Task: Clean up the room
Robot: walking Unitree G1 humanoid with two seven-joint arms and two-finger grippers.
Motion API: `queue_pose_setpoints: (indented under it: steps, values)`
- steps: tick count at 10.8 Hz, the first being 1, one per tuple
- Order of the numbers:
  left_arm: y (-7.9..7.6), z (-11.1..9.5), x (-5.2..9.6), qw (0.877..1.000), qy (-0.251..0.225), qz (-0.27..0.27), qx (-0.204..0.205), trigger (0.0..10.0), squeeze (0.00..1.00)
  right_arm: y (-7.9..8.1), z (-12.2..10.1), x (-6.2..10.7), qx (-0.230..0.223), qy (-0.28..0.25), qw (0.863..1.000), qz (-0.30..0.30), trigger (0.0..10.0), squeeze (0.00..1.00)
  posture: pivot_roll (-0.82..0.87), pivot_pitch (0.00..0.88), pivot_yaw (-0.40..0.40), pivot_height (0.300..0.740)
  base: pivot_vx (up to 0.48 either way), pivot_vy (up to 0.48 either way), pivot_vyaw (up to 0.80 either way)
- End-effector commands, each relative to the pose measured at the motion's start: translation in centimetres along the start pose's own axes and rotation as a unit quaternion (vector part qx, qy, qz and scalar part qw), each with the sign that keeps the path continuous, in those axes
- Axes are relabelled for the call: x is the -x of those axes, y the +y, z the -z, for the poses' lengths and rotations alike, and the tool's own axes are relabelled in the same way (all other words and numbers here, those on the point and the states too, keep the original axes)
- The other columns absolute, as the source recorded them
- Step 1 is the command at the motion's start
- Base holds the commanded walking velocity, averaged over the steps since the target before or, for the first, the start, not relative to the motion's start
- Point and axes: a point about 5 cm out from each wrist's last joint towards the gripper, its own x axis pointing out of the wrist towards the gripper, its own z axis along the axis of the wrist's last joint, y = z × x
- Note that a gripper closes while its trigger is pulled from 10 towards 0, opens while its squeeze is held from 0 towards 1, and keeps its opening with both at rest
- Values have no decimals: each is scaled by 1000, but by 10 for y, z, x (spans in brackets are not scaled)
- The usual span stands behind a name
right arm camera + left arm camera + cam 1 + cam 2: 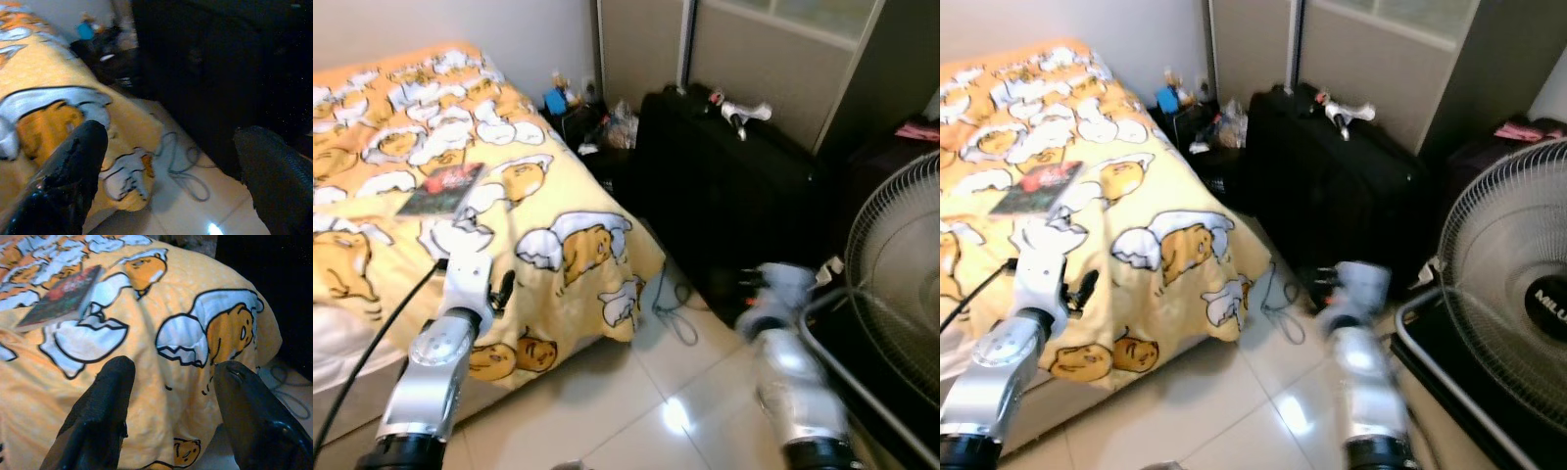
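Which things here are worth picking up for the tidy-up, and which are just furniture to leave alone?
Likely to tidy:
- dark book lying on the bed
- loose cable on the floor tiles
- clutter in the corner past the bed

Leave:
- yellow bedspread
- black suitcase
- fan

Both pincers are open, holding nothing.

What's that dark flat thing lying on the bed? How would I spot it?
Start at the bed with the yellow cartoon blanket. On top, beyond the left gripper, lies a thin book with a dark red-and-green cover. It is the one dark rectangle among the blanket's white and orange shapes.
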Motion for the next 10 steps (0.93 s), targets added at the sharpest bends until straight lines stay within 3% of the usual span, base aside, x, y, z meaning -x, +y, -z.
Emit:
queue_pose_setpoints:
  steps: [1,4,5,8,10]
  values:
    - [3,-8,0,1000,-12,-4,3,10000,0,-7,0,1,8,0,1000,14,10000,0,-52,0,51,740,0,296,0]
    - [9,-10,-2,1000,-18,-15,9,10000,0,7,-5,2,63,-28,997,-32,10000,0,-31,0,30,740,0,300,0]
    - [9,-11,-1,1000,-19,-16,9,10000,0,5,-6,1,75,-33,996,-26,10000,0,-28,0,29,740,0,304,0]
    - [0,-2,6,1000,-14,-13,9,10000,0,-13,-5,5,43,-28,999,-3,10000,0,-25,0,3,740,0,300,0]
    - [0,-4,9,1000,-16,-19,11,10000,0,-17,-3,7,81,-34,996,-12,10000,0,6,0,-18,740,0,300,0]
